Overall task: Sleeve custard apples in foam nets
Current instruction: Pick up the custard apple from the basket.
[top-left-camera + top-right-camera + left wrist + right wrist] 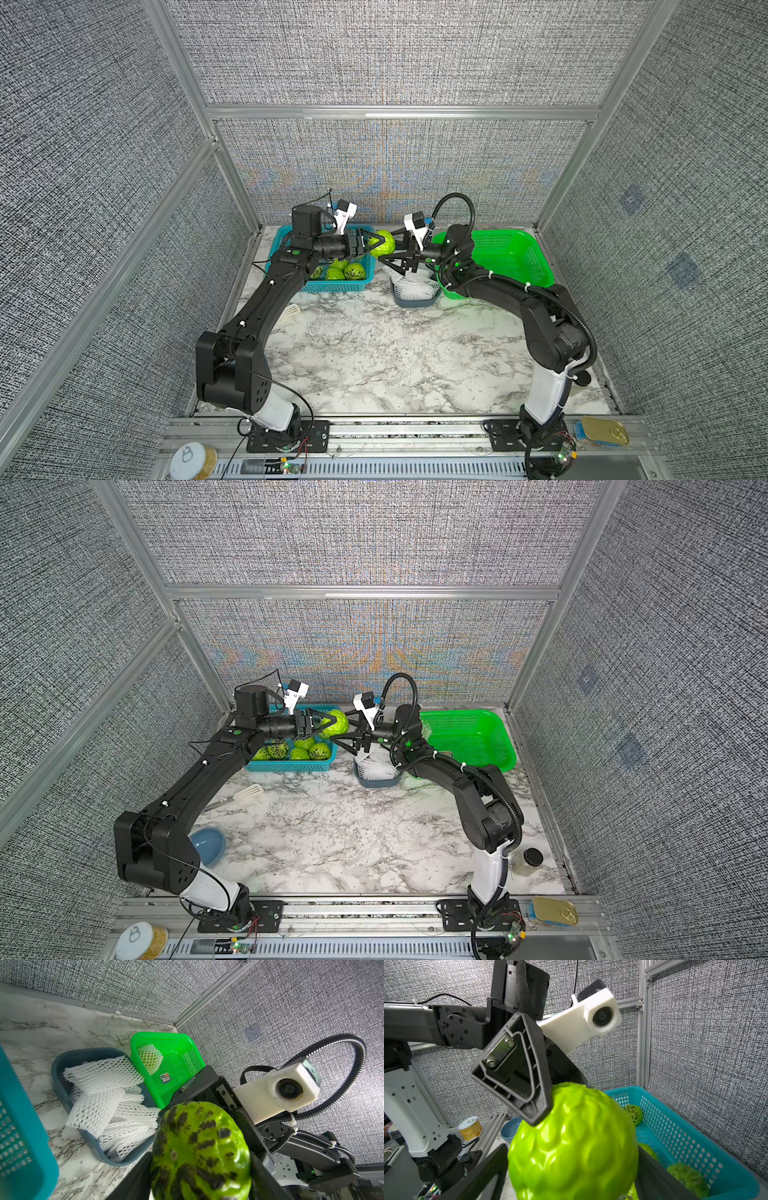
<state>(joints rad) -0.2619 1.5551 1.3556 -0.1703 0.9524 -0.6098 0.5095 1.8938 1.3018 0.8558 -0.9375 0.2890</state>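
Holding custard apple, centre frame in both top views
Left gripper clamped on it; right gripper gaping around it, contact unclear

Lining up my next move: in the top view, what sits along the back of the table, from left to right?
Left to right: teal basket → held custard apple → grey tray of foam nets → green basket.

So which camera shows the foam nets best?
The left wrist view: the foam nets pile in the grey tray, mesh clear. Both top views show them small, partly behind the right gripper. The right wrist view misses them.
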